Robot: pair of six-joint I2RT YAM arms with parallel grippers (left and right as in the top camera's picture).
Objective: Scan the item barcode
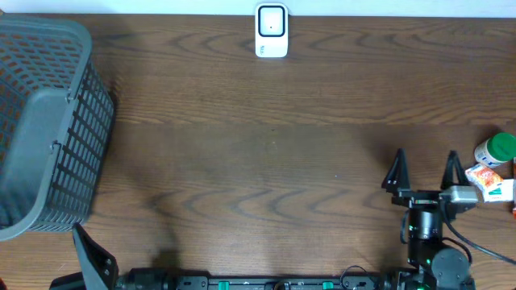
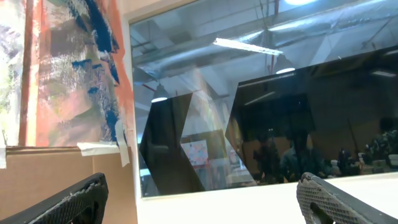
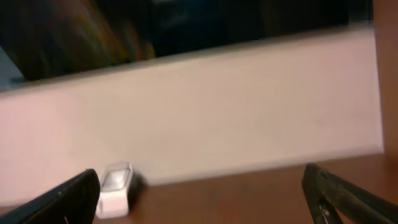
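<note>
Scanner (image 1: 272, 31) lies with its long axis running front-to-back.

Matt wood-grain table (image 1: 266, 145), plastic basket (image 1: 81, 129) (lattice walls), glossy white scanner (image 1: 272, 32).

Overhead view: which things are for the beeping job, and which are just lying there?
For the job: white scanner, green-capped bottle, orange-and-white packet, open right pincer.
Just lying about: grey basket, probably.
</note>
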